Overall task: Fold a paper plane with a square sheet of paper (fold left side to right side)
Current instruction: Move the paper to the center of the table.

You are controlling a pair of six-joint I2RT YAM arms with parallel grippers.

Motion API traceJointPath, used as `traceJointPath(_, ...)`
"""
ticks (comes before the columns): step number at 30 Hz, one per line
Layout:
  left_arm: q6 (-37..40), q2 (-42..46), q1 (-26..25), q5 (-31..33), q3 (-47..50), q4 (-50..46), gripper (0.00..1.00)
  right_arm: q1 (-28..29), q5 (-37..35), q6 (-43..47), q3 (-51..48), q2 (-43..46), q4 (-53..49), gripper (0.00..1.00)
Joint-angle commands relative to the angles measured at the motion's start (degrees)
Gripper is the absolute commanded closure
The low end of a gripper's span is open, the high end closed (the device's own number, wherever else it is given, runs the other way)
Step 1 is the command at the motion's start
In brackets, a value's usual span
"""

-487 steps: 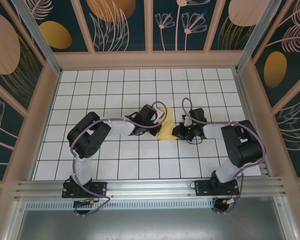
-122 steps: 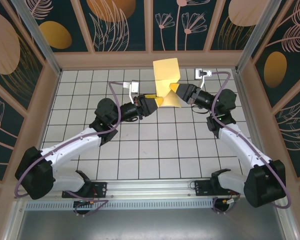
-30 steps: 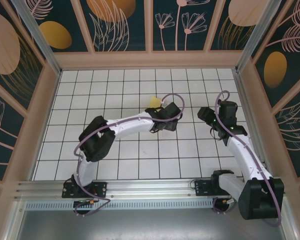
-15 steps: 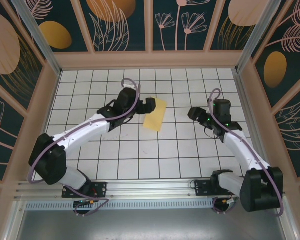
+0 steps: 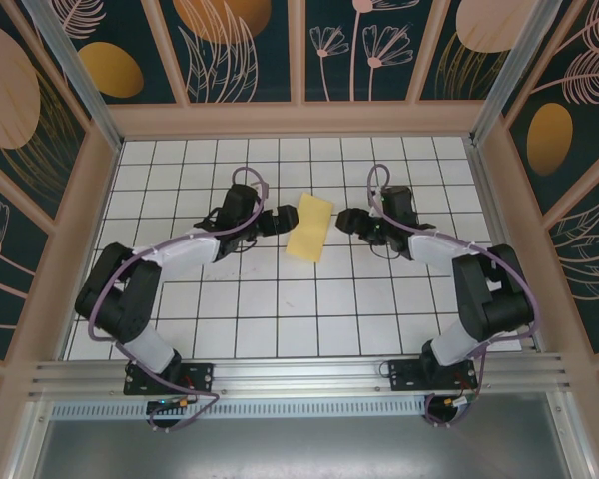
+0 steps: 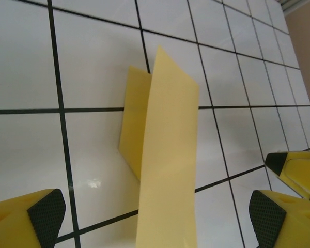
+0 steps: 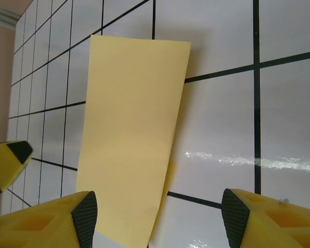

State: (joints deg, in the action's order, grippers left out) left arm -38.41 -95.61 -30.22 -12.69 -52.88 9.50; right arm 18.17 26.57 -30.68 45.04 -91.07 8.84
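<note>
Top external view: yellow sheet of paper lies on the white tiled table, folded in half to a long narrow strip, set slightly aslant, about mid-table and between the two arms. Left gripper sits just beside the strip's left long edge near its far end; right gripper sits near the right edge, a small gap showing. Cannot tell from here whether the left one touches the paper. Left wrist view: black pads are spread wide, nothing pinched, the strip running up between them. Top layer stands lifted off the bottom layer, which shows to its left, so the fold is not lying flat. Yellow finger of the opposite gripper visible at the right edge. Right wrist view: black pads likewise spread wide and empty, the strip in front of them crossing several black grid lines, a thin sliver of under-layer peeking out along the lower right edge
</note>
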Motion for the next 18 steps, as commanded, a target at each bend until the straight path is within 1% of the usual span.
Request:
traceJointPath(1,0.9,-6.5,0.1,-3.5,-6.0,1.0,0.09,0.3,3.3,-1.9,5.5,-6.7,7.9,0.34)
traceJointPath(3,1.0,-9.0,0.1,-3.7,-7.7,0.5,0.10,0.2,3.0,-2.2,5.9,-8.1,8.2,0.34)
traceJointPath(5,0.8,-11.1,0.1,-5.8,-8.9,1.1,0.13,0.2,3.2,-2.1,6.0,-8.8,8.5,0.34)
traceJointPath(7,0.2,-13.0,0.1,-9.3,-9.6,2.8,0.17,0.2,3.6,-1.9,5.9,-9.1,8.4,0.34)
traceJointPath(12,-0.8,-16.1,0.1,-10.1,-11.1,3.0,0.29,0.2,3.7,-1.8,4.7,-8.0,8.0,0.34)
traceJointPath(14,-1.2,-17.3,0.1,-10.8,-11.7,2.9,0.37,0.2,3.8,-1.8,3.9,-6.9,8.0,0.34)
traceJointPath(18,-1.9,-17.6,0.1,-9.7,-11.3,3.0,0.59,0.2,3.9,-1.1,2.1,-4.3,7.1,0.34)
